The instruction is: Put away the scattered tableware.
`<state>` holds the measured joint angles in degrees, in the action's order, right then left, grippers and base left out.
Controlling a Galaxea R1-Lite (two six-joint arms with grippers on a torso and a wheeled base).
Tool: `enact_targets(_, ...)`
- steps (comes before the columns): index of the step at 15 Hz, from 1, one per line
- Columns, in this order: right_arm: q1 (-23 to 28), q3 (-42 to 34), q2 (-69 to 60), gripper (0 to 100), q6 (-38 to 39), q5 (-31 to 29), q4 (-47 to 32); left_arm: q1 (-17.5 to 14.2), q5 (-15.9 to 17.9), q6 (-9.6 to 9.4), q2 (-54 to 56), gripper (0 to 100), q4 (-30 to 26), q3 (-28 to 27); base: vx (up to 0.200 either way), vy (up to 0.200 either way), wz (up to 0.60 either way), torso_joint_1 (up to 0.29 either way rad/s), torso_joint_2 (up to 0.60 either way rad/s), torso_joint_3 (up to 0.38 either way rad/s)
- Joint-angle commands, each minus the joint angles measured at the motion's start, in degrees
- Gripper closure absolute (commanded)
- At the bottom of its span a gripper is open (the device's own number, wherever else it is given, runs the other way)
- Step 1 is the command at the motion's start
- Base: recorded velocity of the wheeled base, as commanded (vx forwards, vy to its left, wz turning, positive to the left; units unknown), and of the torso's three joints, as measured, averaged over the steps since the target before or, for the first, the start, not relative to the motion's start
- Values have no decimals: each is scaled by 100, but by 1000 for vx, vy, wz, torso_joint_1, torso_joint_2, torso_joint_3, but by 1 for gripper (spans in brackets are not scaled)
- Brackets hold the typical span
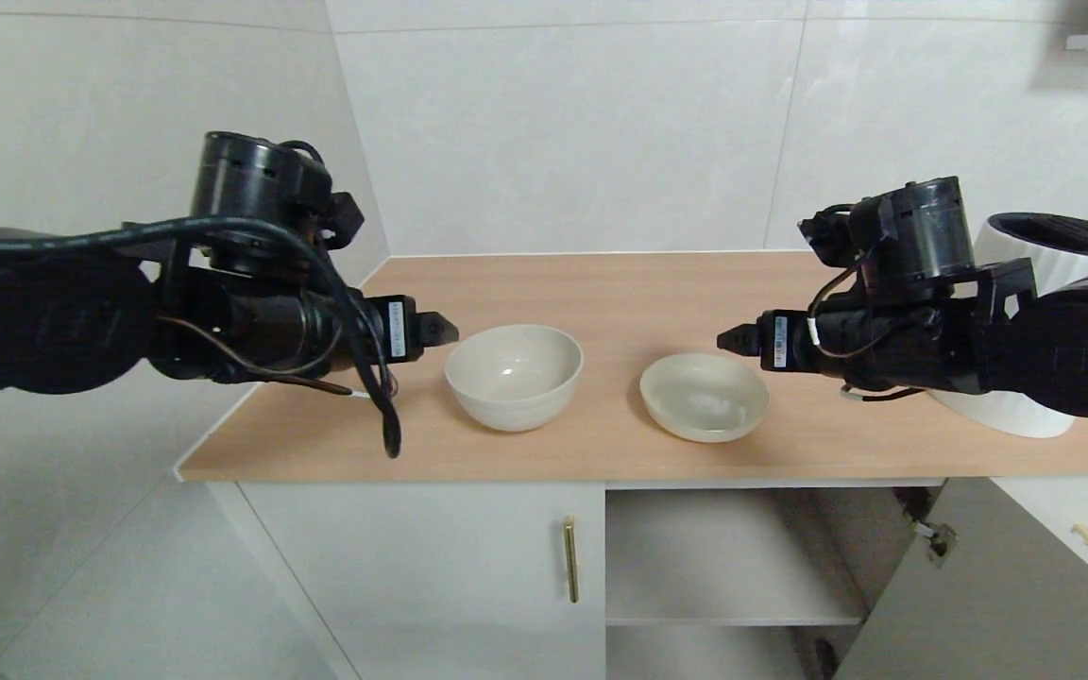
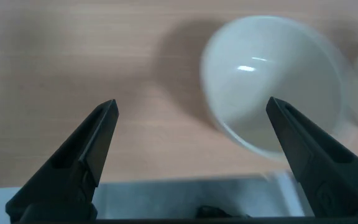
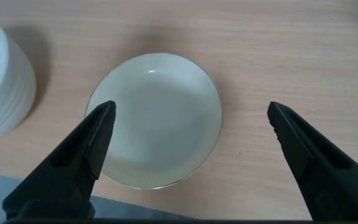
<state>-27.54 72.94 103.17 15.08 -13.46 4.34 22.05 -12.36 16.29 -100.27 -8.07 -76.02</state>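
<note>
On the wooden bench (image 1: 620, 293) two pale bowls stand side by side near the front edge, close together but not touching. The deep bowl (image 1: 514, 376) is on the robot's left and the shallow bowl (image 1: 705, 397) on its right, and both are upright and empty. The left hand (image 1: 440, 329) hangs above the bench just beside the deep bowl, on its outer side, pointing inward toward it. In the left wrist view its two fingers (image 2: 86, 155) are spread wide with nothing between them, and the deep bowl lies off to one side of the gap rather than centred in it. The right hand (image 1: 731, 338) hovers just above the far right rim of the shallow bowl, pointing toward the left hand. In the right wrist view its fingers (image 3: 79, 162) also stand wide apart, and the shallow bowl lies below in the gap, nearer one finger than the other and touched by neither. A white ribbed container (image 1: 1026, 420) stands on the bench at the right end, partly behind the right arm. Under the bench, a cupboard compartment stands open with a bare white shelf (image 1: 723, 619) inside. Beside it, on the left, is a shut door with a slim brass handle (image 1: 569, 559).
</note>
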Motion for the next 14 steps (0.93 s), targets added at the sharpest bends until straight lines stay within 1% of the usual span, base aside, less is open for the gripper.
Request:
enact_targets(1,3,1,54,0,-5,-34,-3,80,-407,120,-766,0,-28,-299,0,0,0,0,0,0)
enact_targets(2,3,10,72,0,-5,-122,5,124,-645,217,-977,0,-28,-449,0,0,0,0,0,0)
enact_targets(3,3,19,81,0,-5,-166,14,203,-785,516,-1144,0,-28,-625,0,0,0,0,0,0)
enact_targets(4,3,19,72,0,4,-166,14,247,-785,656,-1162,0,-28,-677,0,0,0,0,0,0)
enact_targets(5,3,19,81,0,4,-166,14,282,-777,727,-1206,0,-19,-686,0,0,0,0,0,0)
enact_targets(8,3,19,81,0,4,-166,14,282,-777,753,-1478,0,-2,-800,0,0,0,0,0,0)
enact_targets(10,3,10,81,0,4,-166,14,326,-777,859,-1504,0,7,-809,0,0,0,0,0,0)
enact_targets(11,3,10,72,0,4,-166,14,335,-777,859,-1496,100,7,-809,0,0,0,0,0,0)
enact_targets(14,3,10,89,0,4,-166,14,335,-768,859,-1513,100,-2,-809,0,0,0,0,0,0)
